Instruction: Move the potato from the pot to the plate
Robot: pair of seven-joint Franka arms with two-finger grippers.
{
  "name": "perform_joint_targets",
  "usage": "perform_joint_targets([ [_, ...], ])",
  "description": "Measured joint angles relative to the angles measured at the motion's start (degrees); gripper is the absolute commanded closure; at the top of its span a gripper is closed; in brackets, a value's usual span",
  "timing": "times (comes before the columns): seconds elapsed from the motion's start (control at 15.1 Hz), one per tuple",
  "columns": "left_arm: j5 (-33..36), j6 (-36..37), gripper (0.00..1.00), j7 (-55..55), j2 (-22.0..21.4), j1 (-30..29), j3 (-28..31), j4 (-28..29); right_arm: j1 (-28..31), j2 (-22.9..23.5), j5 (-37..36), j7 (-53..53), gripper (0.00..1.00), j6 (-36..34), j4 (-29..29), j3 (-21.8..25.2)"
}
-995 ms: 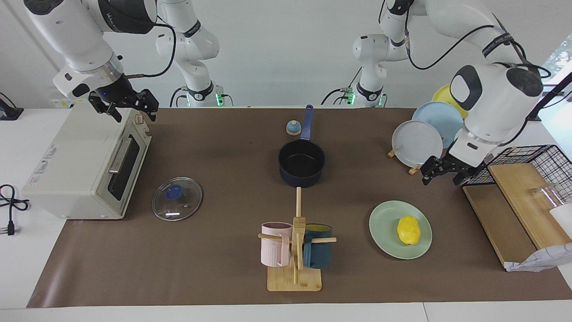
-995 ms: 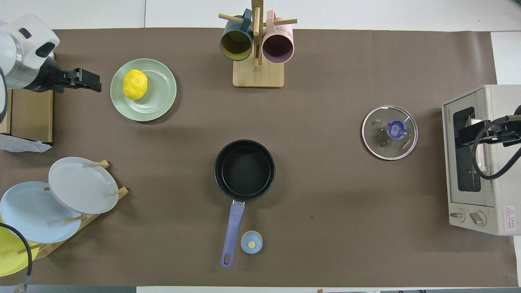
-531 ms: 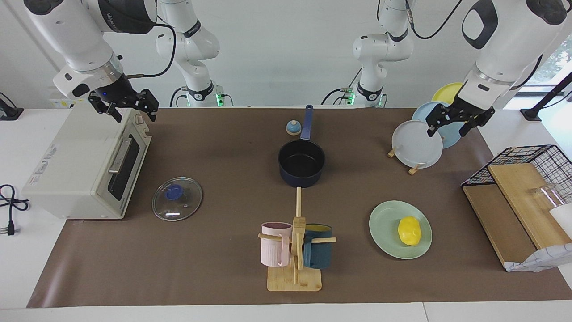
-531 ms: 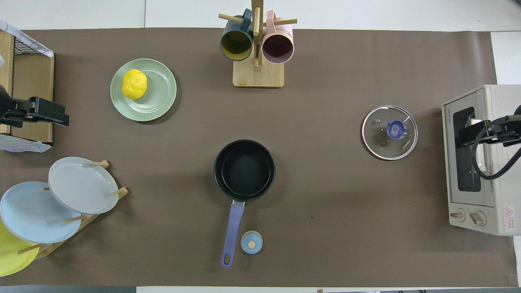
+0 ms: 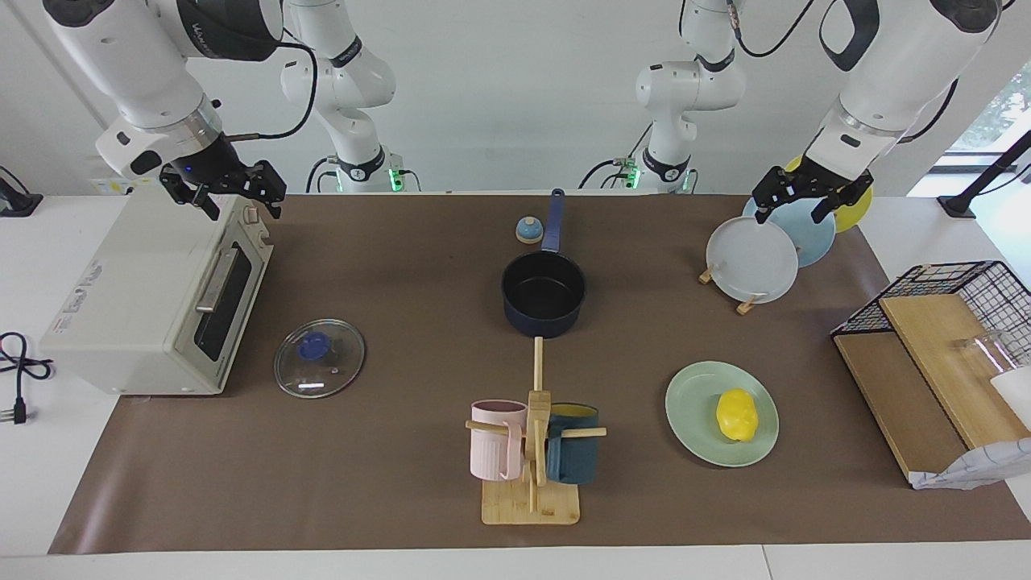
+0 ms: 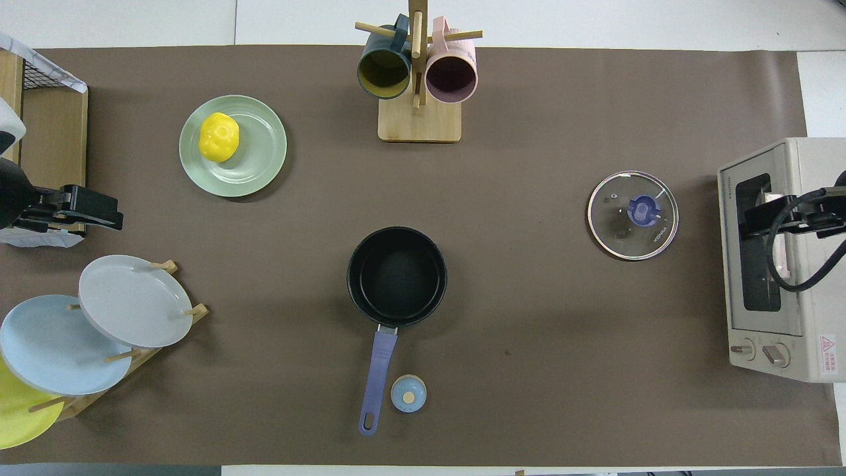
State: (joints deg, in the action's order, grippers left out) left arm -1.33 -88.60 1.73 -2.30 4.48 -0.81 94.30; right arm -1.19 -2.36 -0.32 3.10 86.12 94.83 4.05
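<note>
The left gripper (image 5: pixel 808 199), open and empty, has risen near the plate rack at the table's left-arm end; the small yellow potato (image 5: pixel 737 415) stays on the mint-green plate (image 5: pixel 691 403), the navy pot (image 5: pixel 544 295) empty mid-table. The right gripper (image 5: pixel 223 192) waits open over the toaster oven (image 5: pixel 145 298).

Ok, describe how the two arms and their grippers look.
Both arms are glossy white, rounded segments with black joint bands and black cables looped alongside. The right arm's upper link carries a dark panel with white lettering. The left gripper and right gripper are black two-finger units on silver-grey wrists. Green lights glow at both bases.
</note>
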Motion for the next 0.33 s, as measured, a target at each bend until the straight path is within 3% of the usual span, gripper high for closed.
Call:
perform_joint_targets([
  [0.33, 0.0, 0.0, 0.0, 0.13, -0.1, 0.3, -0.02, -0.02, 0.0, 0.0, 0.0, 0.0, 0.0, 0.0, 0.0, 0.0],
])
